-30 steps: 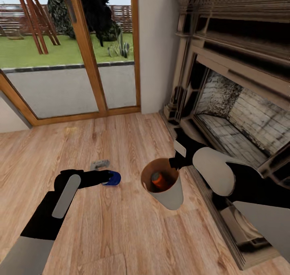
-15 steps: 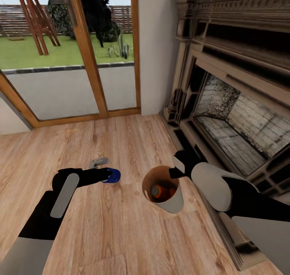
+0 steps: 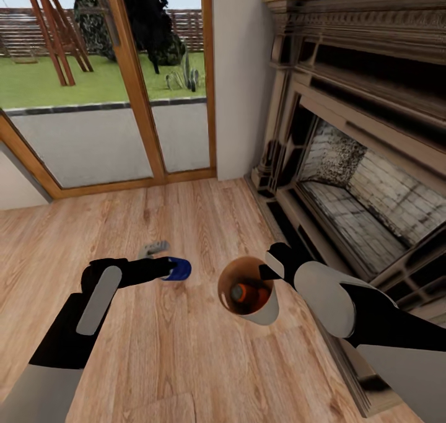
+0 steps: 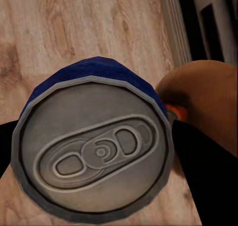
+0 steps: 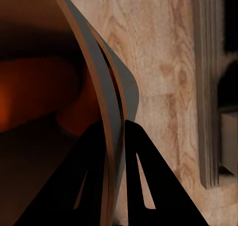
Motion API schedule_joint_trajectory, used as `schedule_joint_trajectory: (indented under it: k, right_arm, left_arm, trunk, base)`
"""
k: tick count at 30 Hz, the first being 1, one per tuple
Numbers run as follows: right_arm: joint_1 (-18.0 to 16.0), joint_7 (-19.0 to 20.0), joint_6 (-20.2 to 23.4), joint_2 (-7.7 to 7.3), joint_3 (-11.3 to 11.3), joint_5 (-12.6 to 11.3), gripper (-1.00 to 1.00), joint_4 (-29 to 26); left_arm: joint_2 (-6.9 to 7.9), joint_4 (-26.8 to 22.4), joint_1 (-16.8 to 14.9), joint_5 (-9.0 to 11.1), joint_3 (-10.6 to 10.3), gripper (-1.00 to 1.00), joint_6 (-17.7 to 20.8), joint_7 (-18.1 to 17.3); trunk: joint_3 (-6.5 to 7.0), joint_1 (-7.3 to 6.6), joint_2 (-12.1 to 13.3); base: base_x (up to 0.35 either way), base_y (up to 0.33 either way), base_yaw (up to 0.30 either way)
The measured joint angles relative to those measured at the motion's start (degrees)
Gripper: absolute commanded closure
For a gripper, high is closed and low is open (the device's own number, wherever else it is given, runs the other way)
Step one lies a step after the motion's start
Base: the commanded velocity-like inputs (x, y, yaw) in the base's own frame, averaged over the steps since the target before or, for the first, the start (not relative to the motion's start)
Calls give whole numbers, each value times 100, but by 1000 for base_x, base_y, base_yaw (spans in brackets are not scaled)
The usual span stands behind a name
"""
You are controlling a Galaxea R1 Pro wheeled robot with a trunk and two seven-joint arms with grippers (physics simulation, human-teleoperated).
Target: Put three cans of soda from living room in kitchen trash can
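Left gripper (image 3: 168, 269) is clamped on the dark blue soda can (image 3: 177, 268), lying sideways in the fingers w/ the arm stretched out low over the wood floor (image 3: 186, 361). In the left wrist view the blue can's silver top and pull tab face the cam straight on (image 4: 94, 151), black fingers (image 4: 206, 176) on both sides of it, and the bin's tan inside (image 4: 208, 92) sits just past the can w/ a bit of orange peeking at the edge. Right gripper (image 3: 270, 268) is pinched on the rim of the tash can (image 3: 263, 311); right wrist view shows the two black fingers (image 5: 141, 176) squeezed on the thin grey/tan wall (image 5: 111, 107), one inside and one outside. Bin is held up off the floor and tipped so its mouth faces the head cam, grey outside, brown inside. An orange soda can (image 3: 248, 293) is lying in the bottom of it, silver top visible; can't tell if there's a second one under it. Blue can is near the bin, on the glass-door side, not touching it. Small grey thing (image 3: 155, 248) just beyond the blue can, no idea what it is. On the other side of the bin is the dark ornate fireplace (image 3: 347, 163), pretty close. Wood-framed glass doors (image 3: 124, 88) are well beyond the bin w/ grass outside.
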Motion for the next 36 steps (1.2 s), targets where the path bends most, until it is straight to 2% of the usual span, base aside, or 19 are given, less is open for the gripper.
schedule_joint_trajectory:
  k: [1,2,3,5,6,8,10,13,19,25,36]
  right_arm:
    - [4,-1,-14,-2,6,0,100,-13]
    - [5,-4,-19,-3,12,8,100,-20]
    - [10,-8,-23,-1,33,9,100,-22]
    - [13,-9,-27,3,46,2,100,-12]
    - [16,-9,-30,9,45,-4,100,0]
    - [18,-4,-38,15,12,-24,100,15]
    - [19,1,-47,9,-17,-39,100,18]
    - [24,-4,-45,-5,21,-9,100,20]
    - [28,-1,-50,-7,1,-18,100,21]
    - [29,-5,-45,-12,34,7,100,21]
    - [46,-5,-46,-10,35,7,100,21]
  left_arm:
    - [17,-47,1,176,-8,100,-3,-4]
    - [26,-79,2,255,-11,100,-1,-5]
    - [38,-150,3,457,-16,100,-4,-7]
    - [46,-221,4,653,-21,100,-1,-8]
    - [50,-271,4,873,-26,100,-4,-9]
    - [54,-321,4,1067,-33,100,-2,-11]
    - [57,-345,4,1175,-49,100,-1,-27]
    - [63,-368,5,1264,-132,100,-2,-113]
    - [72,-385,4,1290,-194,100,1,-428]
    - [98,-485,9,1316,-166,100,1,-751]
    - [80,-535,13,1308,-243,100,1,-884]
  trunk:
    - [18,-22,40]
    - [36,-44,80]
    - [54,-66,120]
    - [90,-110,201]
    - [108,-132,241]
    - [144,-176,321]
    - [179,-220,401]
    - [233,-286,521]
    - [341,-417,762]
    - [341,-418,764]
    - [341,-418,764]
  base:
    - [0,0,0]
    - [0,0,0]
    - [0,0,0]
    - [0,0,0]
    - [0,0,0]
    - [0,0,0]
    - [0,0,0]
    - [0,0,0]
    - [0,0,0]
    - [0,0,0]
    - [0,0,0]
